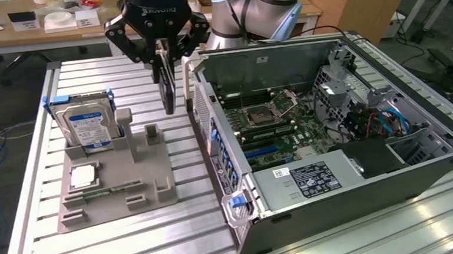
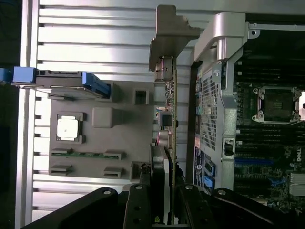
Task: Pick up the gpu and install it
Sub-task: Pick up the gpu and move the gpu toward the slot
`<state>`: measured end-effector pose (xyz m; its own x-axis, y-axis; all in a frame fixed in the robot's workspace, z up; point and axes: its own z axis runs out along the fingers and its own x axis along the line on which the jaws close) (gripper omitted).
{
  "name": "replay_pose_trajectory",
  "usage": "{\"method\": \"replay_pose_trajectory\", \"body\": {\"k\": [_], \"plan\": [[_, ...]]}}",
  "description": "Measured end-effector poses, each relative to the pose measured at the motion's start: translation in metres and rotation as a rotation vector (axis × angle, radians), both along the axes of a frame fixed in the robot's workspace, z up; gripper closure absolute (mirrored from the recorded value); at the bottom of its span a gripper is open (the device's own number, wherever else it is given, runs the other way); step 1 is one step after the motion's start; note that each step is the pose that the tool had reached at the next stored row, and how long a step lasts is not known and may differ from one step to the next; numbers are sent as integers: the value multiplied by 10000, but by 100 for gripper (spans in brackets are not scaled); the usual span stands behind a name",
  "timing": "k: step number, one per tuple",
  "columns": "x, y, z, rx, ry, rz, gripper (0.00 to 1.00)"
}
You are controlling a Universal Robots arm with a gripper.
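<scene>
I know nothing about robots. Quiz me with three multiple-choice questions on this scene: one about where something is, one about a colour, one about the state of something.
1. Where is the graphics card?
A) lying on the floor
B) in the air, held by the gripper
C) plugged in inside the computer

2. What colour are the clips on the hard drive?
A) red
B) yellow
C) blue

3. How is the computer case?
A) its side is open
B) closed all round
C) wrapped in plastic

Answers:
1 B: the gripper is closed on the card, which hangs upright between the grey holder and the case.
2 C: blue clips flank the upright drive.
3 A: the circuit board inside is plainly visible.
</scene>
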<state>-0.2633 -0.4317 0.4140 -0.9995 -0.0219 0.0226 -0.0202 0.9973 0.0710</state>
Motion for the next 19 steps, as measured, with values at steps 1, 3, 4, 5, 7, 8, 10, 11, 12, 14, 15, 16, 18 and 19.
{"method": "replay_pose_trajectory", "body": {"k": [1,3,4,5,7,8,10,11,12,14,15,16,18,19], "plan": [[16,0,-1,0,0,-3,72],[47,0,-4,1,-1,-12,72],[64,0,-5,1,-1,-16,72],[81,0,-6,1,-1,-19,72],[112,0,-8,1,-1,-24,72],[127,0,-9,1,-2,-25,72],[155,0,-10,0,0,-28,72],[170,0,-12,1,-1,-30,72],[185,0,-12,1,-1,-30,72],[216,0,-14,0,0,-31,72],[230,0,-15,1,-1,-32,72],[246,0,-16,1,-1,-33,72],[275,0,-18,1,-1,-34,72],[293,0,-20,1,-1,-35,72]]}}
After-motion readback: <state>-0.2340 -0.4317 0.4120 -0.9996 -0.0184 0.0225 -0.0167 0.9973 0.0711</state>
